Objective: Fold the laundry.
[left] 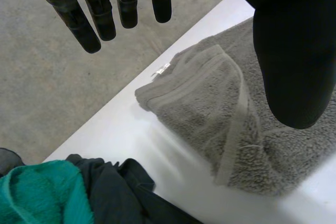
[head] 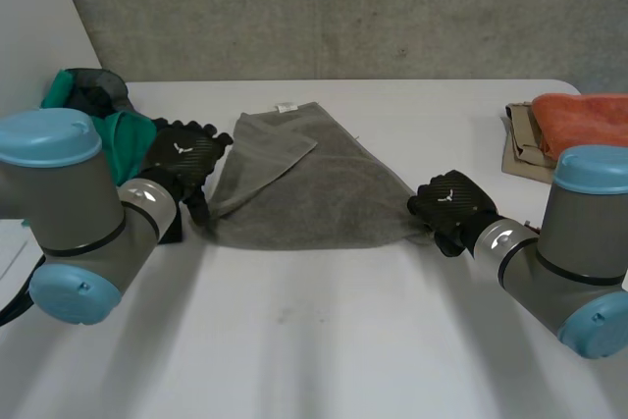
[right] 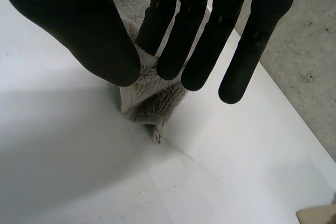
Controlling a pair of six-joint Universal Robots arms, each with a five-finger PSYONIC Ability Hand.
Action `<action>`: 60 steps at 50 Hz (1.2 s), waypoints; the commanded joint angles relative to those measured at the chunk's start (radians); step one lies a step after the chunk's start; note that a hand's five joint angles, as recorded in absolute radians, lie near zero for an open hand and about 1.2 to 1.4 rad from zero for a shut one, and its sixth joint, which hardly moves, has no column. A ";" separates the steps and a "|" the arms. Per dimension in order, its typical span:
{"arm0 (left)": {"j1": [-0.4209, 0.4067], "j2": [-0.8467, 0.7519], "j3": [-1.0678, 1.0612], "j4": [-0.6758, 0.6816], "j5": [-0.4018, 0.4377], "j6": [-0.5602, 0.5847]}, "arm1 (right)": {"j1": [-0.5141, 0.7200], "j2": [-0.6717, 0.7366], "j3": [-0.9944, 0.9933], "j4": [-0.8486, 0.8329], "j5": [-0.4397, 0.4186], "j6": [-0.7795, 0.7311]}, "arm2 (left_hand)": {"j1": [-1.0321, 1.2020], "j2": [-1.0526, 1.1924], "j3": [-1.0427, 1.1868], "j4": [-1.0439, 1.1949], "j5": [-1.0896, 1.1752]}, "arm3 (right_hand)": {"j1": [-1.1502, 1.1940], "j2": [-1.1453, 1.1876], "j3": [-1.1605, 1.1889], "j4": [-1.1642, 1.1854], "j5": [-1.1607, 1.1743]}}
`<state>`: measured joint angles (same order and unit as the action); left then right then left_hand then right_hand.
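A grey towel lies on the white table, roughly triangular, with one flap folded over near its label. My left hand hovers just beside the towel's left edge, its fingers straight and apart from the thumb, holding nothing; the towel's folded corner lies below them. My right hand is at the towel's right corner. There its fingers and thumb pinch the towel corner, lifting it slightly off the table.
A pile of green and dark laundry sits at the back left, right behind my left hand, with the green cloth close by. An orange cloth on beige pieces lies at the back right.
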<state>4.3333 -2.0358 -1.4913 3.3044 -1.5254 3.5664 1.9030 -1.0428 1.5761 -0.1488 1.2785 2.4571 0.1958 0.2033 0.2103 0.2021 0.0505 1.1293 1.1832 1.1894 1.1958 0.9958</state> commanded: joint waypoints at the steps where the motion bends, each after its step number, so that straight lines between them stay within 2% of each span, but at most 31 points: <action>1: -0.024 -0.035 0.034 -0.070 0.024 -0.006 | 0.004 -0.006 0.007 0.005 0.018 0.000 | 0.006 -0.002 -0.009 -0.001 -0.024 | 0.267 0.213 0.207 0.200 0.226; 5: -0.037 -0.090 0.094 -0.143 0.004 -0.012 | 0.005 -0.022 0.015 0.024 0.033 0.002 | 0.123 0.116 0.109 0.117 0.094 | 0.267 0.213 0.207 0.200 0.226; 12: -0.029 -0.204 0.227 -0.200 -0.114 -0.021 | 0.013 -0.052 0.050 0.066 0.028 -0.001 | 0.323 0.315 0.308 0.316 0.293 | 0.267 0.213 0.207 0.200 0.226; 16: -0.023 -0.245 0.282 -0.201 -0.174 -0.032 | 0.013 -0.066 0.073 0.067 0.027 -0.001 | 0.575 0.567 0.560 0.568 0.546 | 0.267 0.213 0.207 0.200 0.226; 20: -0.026 -0.267 0.312 -0.204 -0.167 -0.041 | 0.014 -0.085 0.091 0.071 0.027 0.002 | 1.026 1.019 1.012 1.020 0.997 | 0.267 0.213 0.207 0.200 0.226; 21: -0.029 -0.268 0.318 -0.206 -0.150 -0.044 | 0.013 -0.095 0.097 0.080 0.025 0.002 | 1.199 1.191 1.184 1.192 1.169 | 0.267 0.213 0.207 0.200 0.226; 24: -0.037 -0.267 0.324 -0.210 -0.128 -0.046 | 0.011 -0.111 0.105 0.107 0.019 0.002 | 1.200 1.193 1.186 1.194 1.171 | 0.267 0.213 0.207 0.200 0.226; 28: -0.044 -0.239 0.336 -0.220 -0.116 -0.046 | 0.014 -0.144 0.128 0.228 -0.014 -0.007 | 1.200 1.193 1.186 1.194 1.171 | 0.267 0.213 0.207 0.200 0.226; 33: -0.049 -0.175 0.353 -0.212 -0.121 -0.041 | 0.034 -0.200 0.131 0.564 -0.117 -0.095 | 1.200 1.193 1.186 1.194 1.171 | 0.267 0.213 0.207 0.200 0.226; 35: -0.053 -0.153 0.359 -0.209 -0.119 -0.041 | 0.037 -0.213 0.122 0.626 -0.123 -0.118 | 1.200 1.193 1.186 1.194 1.171 | 0.267 0.213 0.207 0.200 0.226; 36: -0.057 -0.143 0.365 -0.207 -0.117 -0.041 | 0.039 -0.223 0.111 0.627 -0.119 -0.119 | 1.200 1.193 1.186 1.194 1.171 | 0.194 0.140 0.134 0.127 0.153; 37: -0.061 -0.121 0.370 -0.206 -0.116 -0.041 | 0.039 -0.235 0.088 0.618 -0.093 -0.109 | 1.200 1.193 1.186 1.194 1.171 | -0.316 -0.369 -0.376 -0.382 -0.357; 38: -0.064 -0.110 0.371 -0.204 -0.113 -0.041 | 0.037 -0.240 0.076 0.611 -0.073 -0.096 | 1.200 1.193 1.186 1.194 1.171 | -0.463 -0.517 -0.523 -0.529 -0.504; 42: -0.089 -0.055 0.376 -0.203 -0.096 -0.041 | 0.025 -0.275 -0.031 0.535 0.070 -0.005 | 1.200 1.193 1.186 1.194 1.171 | -0.752 -0.806 -0.812 -0.818 -0.793; 44: -0.104 -0.023 0.370 -0.203 -0.082 -0.041 | 0.024 -0.284 -0.108 0.502 0.146 0.054 | 1.200 1.193 1.186 1.194 1.171 | -0.784 -0.838 -0.845 -0.851 -0.826; 47: -0.126 0.008 0.355 -0.203 -0.073 -0.041 | 0.027 -0.286 -0.177 0.482 0.188 0.107 | 1.200 1.193 1.186 1.194 1.171 | -0.802 -0.856 -0.862 -0.869 -0.843; 51: -0.158 0.058 0.324 -0.203 -0.070 -0.040 | 0.053 -0.252 -0.278 0.462 0.174 0.187 | 1.200 1.193 1.186 1.194 1.171 | -0.893 -0.947 -0.953 -0.959 -0.934; 60: -0.225 0.169 0.238 -0.190 -0.076 -0.021 | 0.206 0.016 -0.504 0.356 0.150 0.393 | 1.200 1.193 1.186 1.194 1.171 | -0.955 -1.009 -1.015 -1.021 -0.996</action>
<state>4.1436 -1.9239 -1.2053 3.1038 -1.5971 3.5307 2.0158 -1.1990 1.1950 0.2682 1.4419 2.7285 1.1582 1.1945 1.1840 1.1937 0.9846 0.2283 0.2108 0.2101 0.2124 0.0427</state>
